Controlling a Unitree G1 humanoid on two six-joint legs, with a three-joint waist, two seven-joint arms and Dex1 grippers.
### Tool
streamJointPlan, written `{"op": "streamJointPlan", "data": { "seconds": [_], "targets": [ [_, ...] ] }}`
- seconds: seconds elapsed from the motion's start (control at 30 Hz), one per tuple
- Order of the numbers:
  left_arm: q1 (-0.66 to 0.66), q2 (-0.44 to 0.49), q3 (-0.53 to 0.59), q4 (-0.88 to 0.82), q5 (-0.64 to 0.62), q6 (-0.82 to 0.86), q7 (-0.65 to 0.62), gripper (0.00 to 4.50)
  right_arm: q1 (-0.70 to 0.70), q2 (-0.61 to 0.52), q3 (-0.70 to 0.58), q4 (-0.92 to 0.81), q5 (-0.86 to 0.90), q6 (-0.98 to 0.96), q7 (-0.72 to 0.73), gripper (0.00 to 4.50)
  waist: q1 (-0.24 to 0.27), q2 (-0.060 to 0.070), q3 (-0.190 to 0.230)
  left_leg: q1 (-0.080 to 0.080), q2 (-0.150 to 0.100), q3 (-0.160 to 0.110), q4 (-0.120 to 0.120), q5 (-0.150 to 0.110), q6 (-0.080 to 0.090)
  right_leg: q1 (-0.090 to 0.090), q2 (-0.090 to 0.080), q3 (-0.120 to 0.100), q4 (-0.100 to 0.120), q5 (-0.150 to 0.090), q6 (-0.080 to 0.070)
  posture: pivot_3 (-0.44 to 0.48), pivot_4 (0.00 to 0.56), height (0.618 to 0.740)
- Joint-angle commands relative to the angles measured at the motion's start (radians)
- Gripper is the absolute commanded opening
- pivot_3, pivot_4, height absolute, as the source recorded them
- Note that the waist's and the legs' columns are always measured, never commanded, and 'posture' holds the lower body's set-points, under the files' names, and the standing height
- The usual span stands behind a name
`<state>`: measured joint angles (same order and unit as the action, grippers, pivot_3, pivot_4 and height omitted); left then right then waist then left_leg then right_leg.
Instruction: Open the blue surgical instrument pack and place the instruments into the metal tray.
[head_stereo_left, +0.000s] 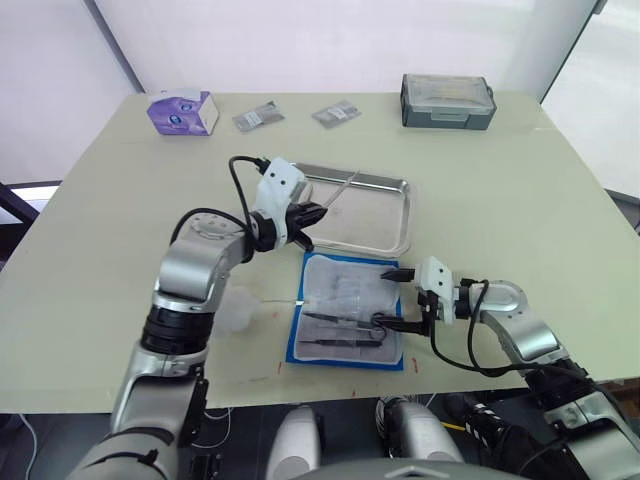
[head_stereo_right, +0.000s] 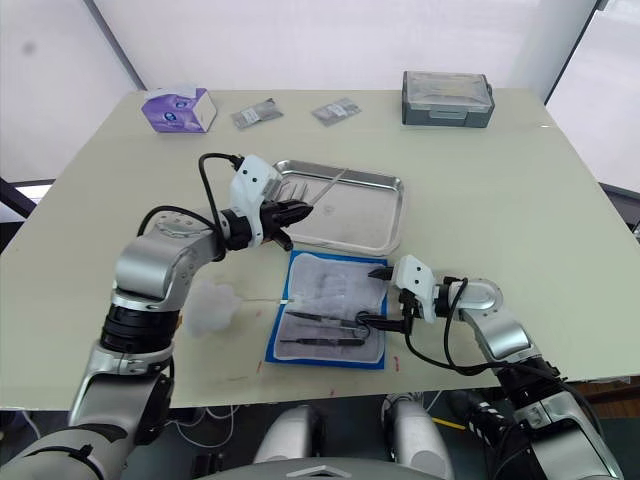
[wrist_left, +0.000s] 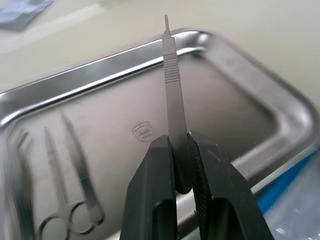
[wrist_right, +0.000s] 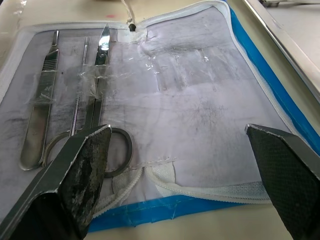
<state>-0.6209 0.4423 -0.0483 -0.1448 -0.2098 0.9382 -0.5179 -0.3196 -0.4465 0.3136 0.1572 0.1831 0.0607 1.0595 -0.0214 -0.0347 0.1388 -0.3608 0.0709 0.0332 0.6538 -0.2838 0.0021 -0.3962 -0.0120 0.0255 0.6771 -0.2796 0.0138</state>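
Note:
The blue surgical instrument pack (head_stereo_left: 345, 290) lies open on the table, pale lining up, just in front of the metal tray (head_stereo_left: 372, 218). Scissors (wrist_right: 100, 85), a thin probe and a flat steel handle (wrist_right: 42, 100) remain under its clear straps. My left gripper (head_stereo_left: 320, 212) is shut on a slim steel handle (wrist_left: 172, 85), held out over the tray's near left part. Ring-handled scissors (wrist_left: 65, 200) and tweezers lie in the tray (wrist_left: 225, 100). My right gripper (wrist_right: 177, 131) is open at the pack's right edge, low over the lining and next to the scissors' rings.
A purple tissue box (head_stereo_left: 183, 112), two small foil packets (head_stereo_left: 258, 117) (head_stereo_left: 336, 112) and a dark grey lidded box (head_stereo_left: 448, 101) line the far side of the table. A crumpled clear wrapper (head_stereo_left: 237, 305) lies left of the pack. The table's front edge is close in front of the pack.

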Motion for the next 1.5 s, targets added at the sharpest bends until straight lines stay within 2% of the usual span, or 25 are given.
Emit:
{"op": "streamJointPlan", "data": {
  "seconds": [0.03,0.17,0.33,0.6,1.5],
  "targets": [
    [-0.037,-0.076,0.027,-0.013,0.034,0.044,0.136,0.05,0.053,-0.022,0.075,0.092,-0.099,0.038,-0.004,4.5,0.002,0.0,0.0,0.0,0.0,0.0,0.0,0.0,0.0,0.0,0.0,0.0,0.0,0.0,0.0,0.0,0.15,0.731],
    [-0.042,-0.168,0.02,0.001,0.062,0.09,0.245,0.05,0.054,-0.025,0.074,0.089,-0.099,0.04,-0.008,4.5,0.001,0.0,0.0,0.0,-0.001,0.0,0.0,0.0,0.0,0.0,-0.001,0.001,0.0,0.0,0.0,0.0,0.15,0.731],
    [-0.067,-0.228,0.021,0.06,0.107,0.111,0.351,0.05,0.061,-0.029,0.074,0.083,-0.099,0.041,-0.01,4.5,0.002,0.0,0.0,0.0,-0.001,-0.001,0.0,0.0,0.0,0.0,-0.001,0.0,0.0,0.0,0.0,0.0,0.15,0.731],
    [-0.088,-0.247,0.007,0.147,0.158,0.109,0.429,0.05,0.066,-0.023,0.077,0.079,-0.099,0.043,-0.017,4.5,0.002,0.0,0.0,0.0,-0.001,-0.002,0.0,0.0,0.0,0.0,-0.001,0.0,0.0,0.0,0.0,0.0,0.15,0.731],
    [-0.102,-0.242,0.013,0.256,0.167,0.066,0.424,0.05,0.062,-0.015,0.078,0.09,-0.1,0.042,-0.028,4.5,0.001,0.0,0.0,0.0,-0.001,-0.002,0.0,0.0,-0.001,0.0,-0.001,0.0,0.001,0.0,0.0,0.0,0.15,0.731]
  ]
}}
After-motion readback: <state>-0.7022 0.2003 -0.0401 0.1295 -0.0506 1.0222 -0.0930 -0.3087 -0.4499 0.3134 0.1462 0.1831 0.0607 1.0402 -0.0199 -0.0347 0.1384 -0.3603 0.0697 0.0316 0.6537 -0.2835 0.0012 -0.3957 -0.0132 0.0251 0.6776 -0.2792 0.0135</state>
